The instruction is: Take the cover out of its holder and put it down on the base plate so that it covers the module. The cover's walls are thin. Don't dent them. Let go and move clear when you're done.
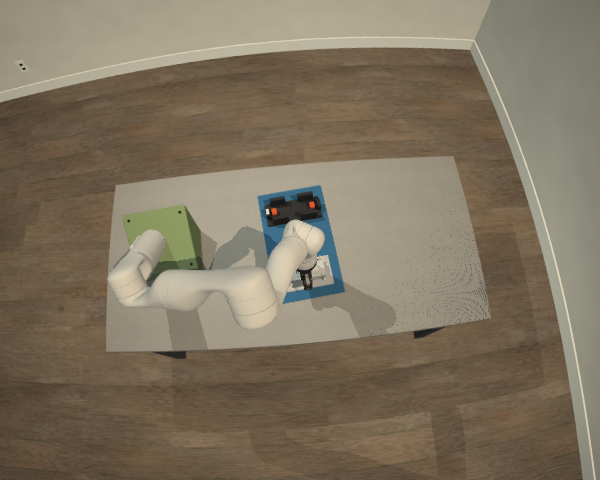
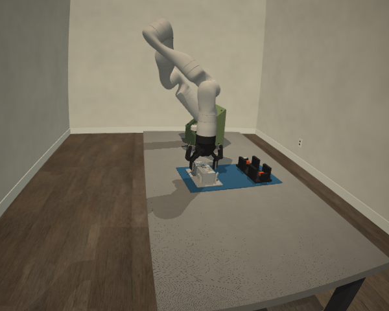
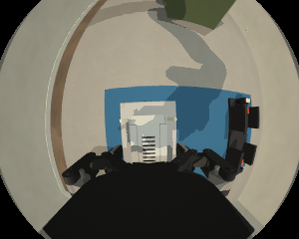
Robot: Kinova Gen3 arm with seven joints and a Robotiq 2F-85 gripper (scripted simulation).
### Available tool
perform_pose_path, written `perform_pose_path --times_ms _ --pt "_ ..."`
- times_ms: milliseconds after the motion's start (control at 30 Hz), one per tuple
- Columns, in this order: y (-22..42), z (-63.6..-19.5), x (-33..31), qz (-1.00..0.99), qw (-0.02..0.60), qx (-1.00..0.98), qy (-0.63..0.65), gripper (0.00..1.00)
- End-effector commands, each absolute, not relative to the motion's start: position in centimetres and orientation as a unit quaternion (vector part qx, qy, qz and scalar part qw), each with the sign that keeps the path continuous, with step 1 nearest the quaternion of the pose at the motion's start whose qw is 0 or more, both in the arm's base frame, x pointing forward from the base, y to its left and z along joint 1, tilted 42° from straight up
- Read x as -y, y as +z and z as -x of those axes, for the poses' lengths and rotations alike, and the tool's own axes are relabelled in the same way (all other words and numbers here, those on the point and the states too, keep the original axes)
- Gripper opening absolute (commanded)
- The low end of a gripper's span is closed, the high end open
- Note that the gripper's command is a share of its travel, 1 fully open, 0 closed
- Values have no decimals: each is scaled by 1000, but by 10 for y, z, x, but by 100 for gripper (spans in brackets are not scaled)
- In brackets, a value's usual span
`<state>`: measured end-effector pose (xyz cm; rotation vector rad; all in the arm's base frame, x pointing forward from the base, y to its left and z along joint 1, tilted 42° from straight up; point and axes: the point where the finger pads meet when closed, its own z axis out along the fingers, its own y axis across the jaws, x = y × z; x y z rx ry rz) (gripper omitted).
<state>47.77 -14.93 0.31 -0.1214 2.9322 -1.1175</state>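
Observation:
The light grey cover, with dark slots in its top, sits upright on the white base plate, between small posts at its sides. No module shows; the inside of the cover is hidden. My gripper is open, pointing down over the cover, with one finger on each side of it. In the exterior view the fingers stand wide, with a gap visible at the right finger. The black holder with orange parts holds no cover.
A blue mat lies under the base plate and the holder. The holder's upright walls stand to the right in the wrist view. A green box stands near the arm's base.

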Motion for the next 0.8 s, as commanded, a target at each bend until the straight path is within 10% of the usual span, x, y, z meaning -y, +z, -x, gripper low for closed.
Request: perform_pose_path --times_ms 0,767 --pt "4 -478 149 39 2 -934 -356 100" --pt "48 -477 109 39 1 -934 -356 100"
